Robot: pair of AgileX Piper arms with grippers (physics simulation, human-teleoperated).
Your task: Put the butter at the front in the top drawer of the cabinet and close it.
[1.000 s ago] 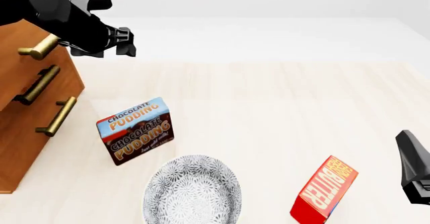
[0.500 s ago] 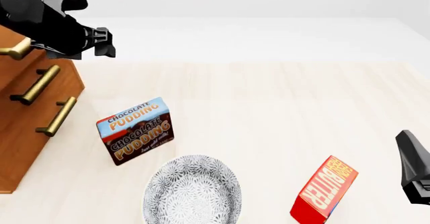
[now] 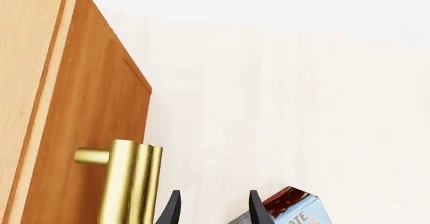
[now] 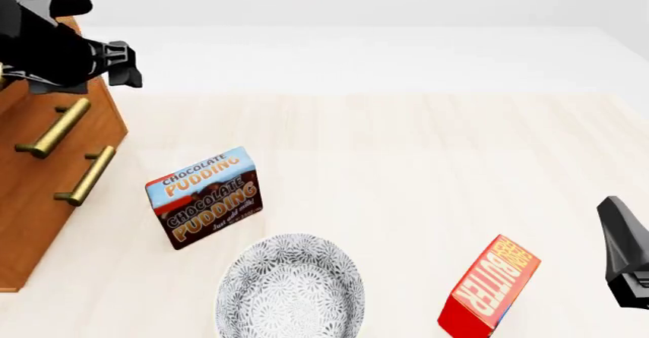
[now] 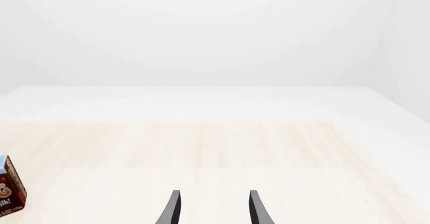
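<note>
The butter (image 4: pixel 490 286), a red carton with an orange lettered face, stands on the table at the front right. My right gripper (image 4: pixel 624 256) is open and empty just to its right, and its fingers (image 5: pixel 173 209) point over bare table. The wooden cabinet (image 4: pixel 41 224) stands at the left edge. My left gripper (image 4: pixel 124 64) is open and empty, up against the cabinet's top. In the left wrist view the top drawer front (image 3: pixel 87 108) and its brass handle (image 3: pixel 128 183) lie beside the left gripper (image 3: pixel 213 210), not between its fingers. No second butter carton is in view.
A "CHOCOLATE PUDDING" box (image 4: pixel 208 197) stands right of the cabinet and also shows in both wrist views (image 3: pixel 285 211) (image 5: pixel 8 191). A patterned grey bowl (image 4: pixel 289 289) sits at the front middle. Two lower brass handles (image 4: pixel 56 129) (image 4: pixel 87 175) stick out of the cabinet front.
My left arm has moved left toward the cabinet. The top brass handle has moved left with it and is now hidden behind the arm. The right arm and the butter have not moved.
</note>
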